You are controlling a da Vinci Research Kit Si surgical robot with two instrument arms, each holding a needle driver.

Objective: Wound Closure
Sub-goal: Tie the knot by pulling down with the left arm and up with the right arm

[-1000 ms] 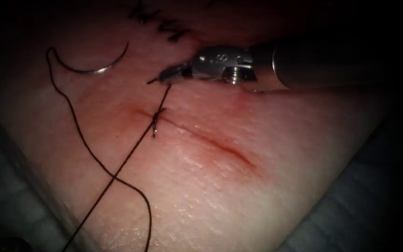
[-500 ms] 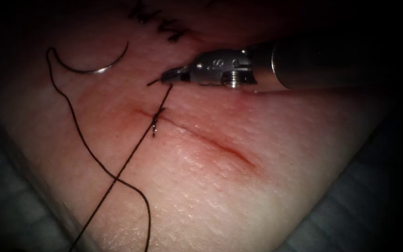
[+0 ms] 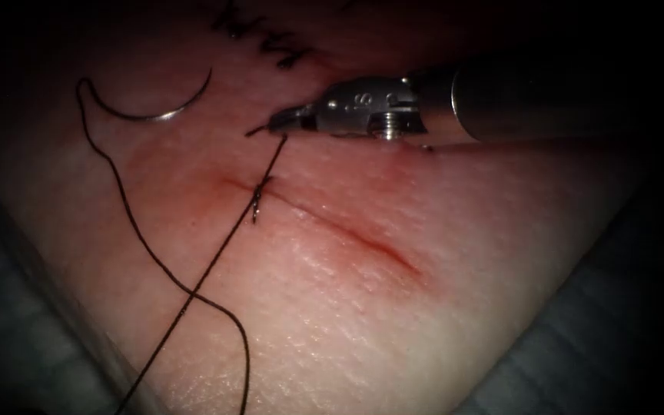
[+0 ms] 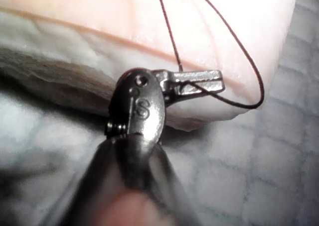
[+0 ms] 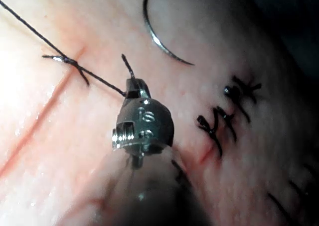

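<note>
My right pincer [image 3: 278, 121] is clamped on the thread [image 3: 269, 165] just above the knot [image 3: 257, 201]; my left pincer [image 4: 199, 81] is closed on the thread's other run. The needle [image 3: 155, 111] lies free on the tissue [image 3: 332, 307], upper left of the cut [image 3: 363, 242]. I judge one stitch placed, most of the cut remaining open.

The endoscope looked down from above and in front onto the tissue [image 3: 363, 307], with the cut [image 3: 332, 223] near the middle of its top face. The right wrist camera sat very close behind the right tool [image 5: 133, 89], facing along its shaft, and shared the knot [image 5: 72, 62], the needle [image 5: 159, 39] and the thread [image 3: 217, 261] with the endoscope. The left wrist camera looked along the left tool [image 4: 199, 81] at the tissue's edge.
</note>
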